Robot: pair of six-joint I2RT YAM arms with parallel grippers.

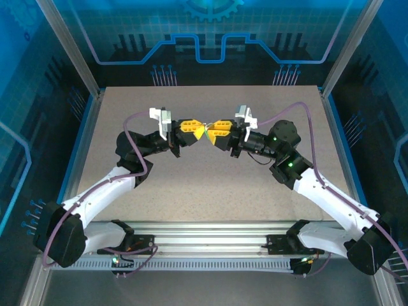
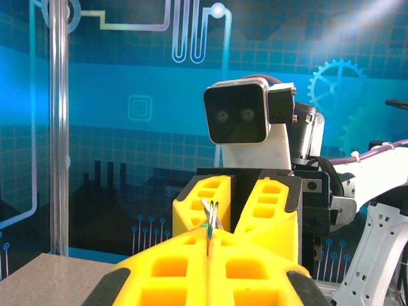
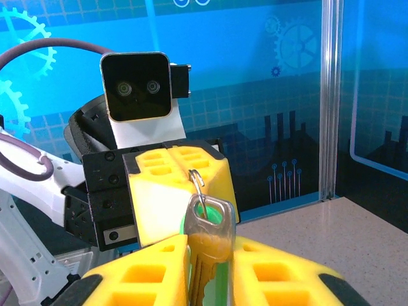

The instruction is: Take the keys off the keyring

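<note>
Your two arms rise from the rail [image 1: 204, 228] at the near edge of the table [image 1: 210, 185] and bend inward, elbows out, meeting tip to tip in the air above its middle. Your left gripper [image 1: 199, 132] points right, jaws closed on the thin wire loop [image 3: 197, 182]. Your right gripper [image 1: 212, 132] faces it, jaws slightly parted, with the key [image 3: 209, 220] lying between them, head toward the left gripper. The keyring [image 3: 220, 268], a green tag, sits just behind the shank. Whether those jaws press on either, you cannot tell. The loop runs through the key's head, so the key is not yet off it. Below lies the speckled beige table. Beyond it stand aluminium posts [image 1: 70, 48] and a blue wall [image 1: 210, 38] printed with gears and circuit lines.
</note>
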